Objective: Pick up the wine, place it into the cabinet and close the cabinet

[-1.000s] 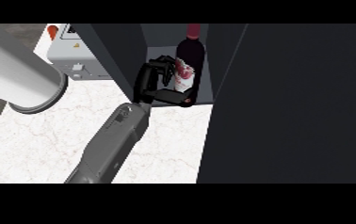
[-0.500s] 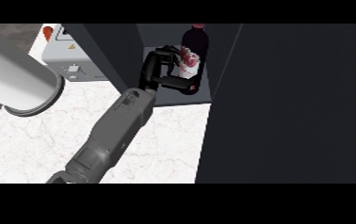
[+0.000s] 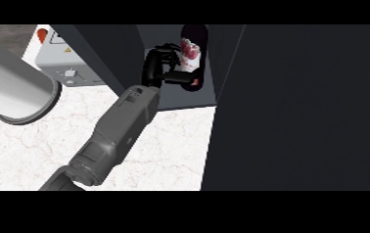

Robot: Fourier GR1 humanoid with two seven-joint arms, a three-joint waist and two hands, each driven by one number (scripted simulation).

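The wine bottle (image 3: pixel 194 45) is dark with a white and red label and stands upright inside the open dark cabinet (image 3: pixel 108 51), near its right wall. My left hand (image 3: pixel 160 66) reaches in from the lower left on a long grey forearm. Its fingers and thumb are curled round the bottle's left side, hiding part of the label and the bottle's foot. I cannot tell whether the bottle rests on the cabinet floor (image 3: pixel 180 100). My right hand shows nowhere.
The cabinet's open door (image 3: pixel 289 109) is a tall dark panel filling the right half. A white appliance (image 3: pixel 65 60) stands left of the cabinet. A large grey cylinder (image 3: pixel 22 92) lies at the left edge. White marble counter (image 3: pixel 173 149) spreads below.
My left hand has carried the wine bottle deeper into the cabinet, up in the view, with the forearm stretching further in.
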